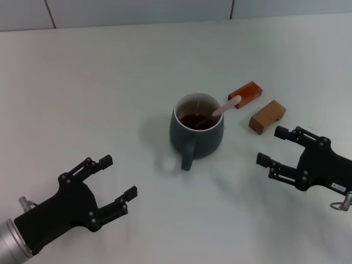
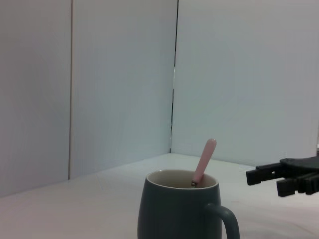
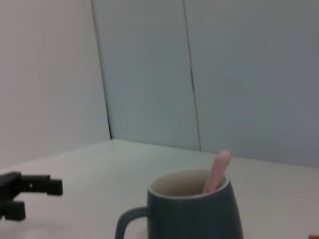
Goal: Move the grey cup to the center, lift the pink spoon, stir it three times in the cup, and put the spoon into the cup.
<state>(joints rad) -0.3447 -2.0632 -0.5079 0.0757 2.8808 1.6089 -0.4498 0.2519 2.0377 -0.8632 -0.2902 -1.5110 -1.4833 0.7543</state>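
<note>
The grey cup (image 1: 197,130) stands upright near the middle of the white table, handle toward me, with dark reddish-brown liquid inside. The pink spoon (image 1: 225,106) rests in the cup, its bowl in the liquid and its pale pink handle leaning over the far right rim. The cup (image 2: 179,209) and spoon (image 2: 204,161) also show in the left wrist view, and the cup (image 3: 192,211) and spoon (image 3: 217,171) in the right wrist view. My left gripper (image 1: 116,177) is open and empty at the near left. My right gripper (image 1: 273,146) is open and empty, right of the cup.
Two brown wooden blocks lie right of the cup: a darker one (image 1: 246,94) just behind the spoon's handle and a lighter one (image 1: 267,116) close to my right gripper. A pale tiled wall runs along the table's far edge.
</note>
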